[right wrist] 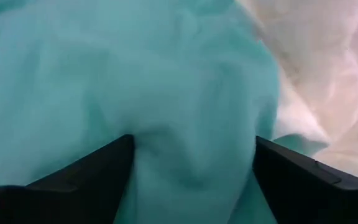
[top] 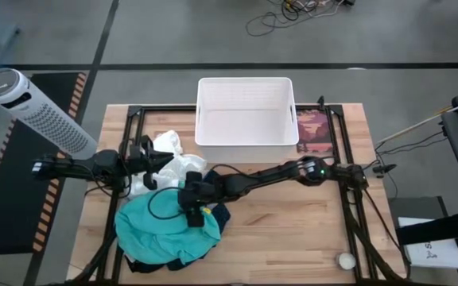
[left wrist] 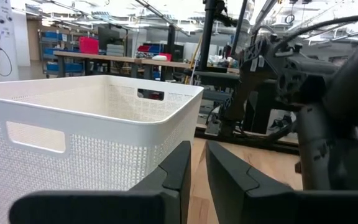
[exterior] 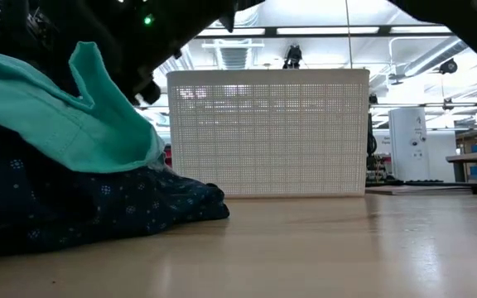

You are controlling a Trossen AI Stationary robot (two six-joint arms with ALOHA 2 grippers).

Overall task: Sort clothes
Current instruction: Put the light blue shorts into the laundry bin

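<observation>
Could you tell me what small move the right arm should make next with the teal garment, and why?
Probably close the jaws. The right gripper is down on the teal garment with its jaws wide open and a fold of fabric bulging between them, so a pinch there should catch it for lifting off the pile.

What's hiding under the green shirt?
A dark navy dotted garment lies under the teal garment and pokes out at its edge. How far it goes under there, or what else is buried, stays covered.
</observation>
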